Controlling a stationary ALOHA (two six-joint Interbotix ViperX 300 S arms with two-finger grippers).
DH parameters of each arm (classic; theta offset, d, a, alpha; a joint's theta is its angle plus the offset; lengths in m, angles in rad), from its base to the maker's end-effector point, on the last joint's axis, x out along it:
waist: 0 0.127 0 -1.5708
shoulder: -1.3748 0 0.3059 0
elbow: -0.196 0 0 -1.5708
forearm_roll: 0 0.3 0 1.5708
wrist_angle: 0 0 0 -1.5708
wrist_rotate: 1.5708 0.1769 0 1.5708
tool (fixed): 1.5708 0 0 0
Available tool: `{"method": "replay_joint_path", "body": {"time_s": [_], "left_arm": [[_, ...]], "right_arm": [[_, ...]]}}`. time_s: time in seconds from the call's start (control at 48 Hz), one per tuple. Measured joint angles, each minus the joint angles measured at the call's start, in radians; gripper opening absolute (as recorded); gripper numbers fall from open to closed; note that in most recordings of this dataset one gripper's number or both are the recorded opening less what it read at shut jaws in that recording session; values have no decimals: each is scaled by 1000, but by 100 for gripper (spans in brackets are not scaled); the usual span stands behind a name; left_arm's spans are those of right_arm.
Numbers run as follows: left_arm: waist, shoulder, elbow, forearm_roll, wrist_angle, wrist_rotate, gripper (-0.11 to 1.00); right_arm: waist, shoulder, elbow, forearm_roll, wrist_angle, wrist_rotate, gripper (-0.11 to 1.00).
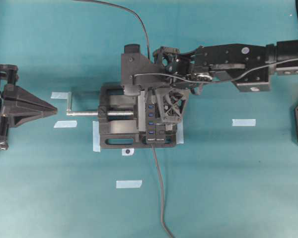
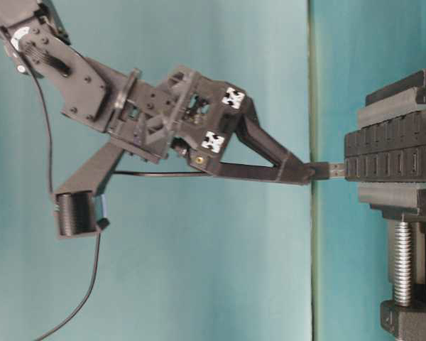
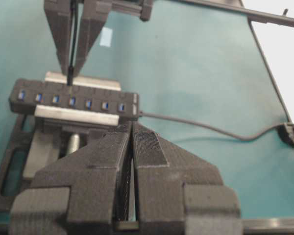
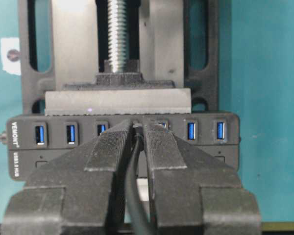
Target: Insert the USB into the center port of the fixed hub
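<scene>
The fixed hub (image 1: 151, 119) is a black strip with blue slots, clamped in the vise (image 1: 114, 140). My right gripper (image 4: 137, 128) is shut on the USB (image 2: 325, 170), with the cable (image 4: 134, 196) running back between its fingers. The plug's silver tip (image 2: 337, 170) meets the hub's face (image 2: 390, 153); how deep it sits cannot be told. In the left wrist view the plug (image 3: 69, 78) stands right at the center port (image 3: 72, 101). In the right wrist view that port is hidden behind the fingertips. My left gripper (image 3: 132, 128) is shut and empty, well away beyond the vise screw's end (image 1: 54, 110).
The vise's silver screw (image 1: 89, 113) and handle point at my left gripper. The hub's own cable (image 1: 159, 188) runs to the near edge. The USB cable (image 1: 139, 20) trails to the far edge. Tape strips (image 1: 243, 122) (image 1: 128, 184) lie on the teal table.
</scene>
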Motion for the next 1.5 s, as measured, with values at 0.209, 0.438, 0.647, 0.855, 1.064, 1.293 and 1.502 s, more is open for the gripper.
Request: {"method": "replay_joint_path", "body": {"time_s": [0.209, 0.438, 0.647, 0.855, 1.064, 1.293, 1.502], "left_arm": [[0, 0, 0, 0, 0, 0, 0], [-2, 0, 2, 0, 0, 0, 0], [-2, 2, 3, 0, 0, 0, 0], [0, 0, 2, 0, 0, 0, 0], [0, 0, 3, 0, 0, 0, 0], [0, 0, 3, 0, 0, -2, 0], [0, 0, 3, 0, 0, -20, 0]], "right_arm": [[2, 12, 0, 0, 2, 0, 10], [2, 21, 0, 0, 2, 0, 10], [2, 29, 0, 0, 2, 0, 10], [2, 31, 0, 0, 2, 0, 10], [3, 32, 0, 0, 3, 0, 10], [5, 34, 0, 0, 3, 0, 10], [8, 38, 0, 0, 3, 0, 10]]}}
